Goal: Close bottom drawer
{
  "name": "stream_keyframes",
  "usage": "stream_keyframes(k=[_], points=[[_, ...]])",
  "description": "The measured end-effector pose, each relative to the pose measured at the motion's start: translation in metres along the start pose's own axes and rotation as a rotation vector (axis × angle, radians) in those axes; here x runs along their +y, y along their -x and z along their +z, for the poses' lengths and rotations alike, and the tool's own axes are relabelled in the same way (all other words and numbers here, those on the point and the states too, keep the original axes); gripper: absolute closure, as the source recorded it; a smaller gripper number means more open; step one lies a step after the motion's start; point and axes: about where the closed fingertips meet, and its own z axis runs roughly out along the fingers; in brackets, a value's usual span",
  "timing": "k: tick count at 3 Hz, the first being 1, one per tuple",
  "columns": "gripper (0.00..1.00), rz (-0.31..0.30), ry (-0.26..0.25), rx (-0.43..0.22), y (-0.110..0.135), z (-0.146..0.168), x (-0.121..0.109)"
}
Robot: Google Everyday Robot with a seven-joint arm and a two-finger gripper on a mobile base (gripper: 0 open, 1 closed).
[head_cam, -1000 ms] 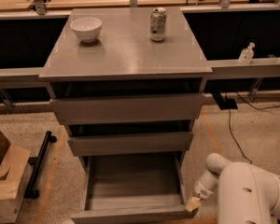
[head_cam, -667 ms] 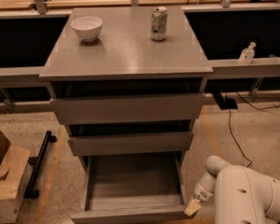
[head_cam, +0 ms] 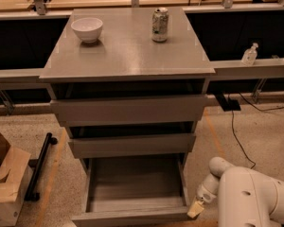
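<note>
The bottom drawer [head_cam: 132, 200] of the grey cabinet is pulled far out toward me. Its shallow box is empty and its flat front runs along the lower edge of the view. The two drawers above it, the top one [head_cam: 128, 109] and the middle one [head_cam: 131, 144], stand slightly out. My gripper [head_cam: 195, 209] is at the end of the white arm [head_cam: 248, 193] in the lower right. It sits just beside the drawer's right front corner.
A white bowl [head_cam: 87, 29] and a drink can [head_cam: 160, 24] stand on the cabinet top [head_cam: 128, 56]. A cardboard box [head_cam: 4, 181] and a black bar [head_cam: 40, 164] lie on the floor at left. Cables [head_cam: 236, 126] trail on the floor at right.
The arm has hardly moved, the gripper staying just beside the drawer's right front corner. The drawer has not visibly moved.
</note>
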Motion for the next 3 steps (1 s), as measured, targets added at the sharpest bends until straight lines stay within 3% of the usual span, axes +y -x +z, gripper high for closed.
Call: stream_keyframes(k=[3], points=[[1.00,0.000,0.000,0.000,0.0000,0.0000,0.0002]])
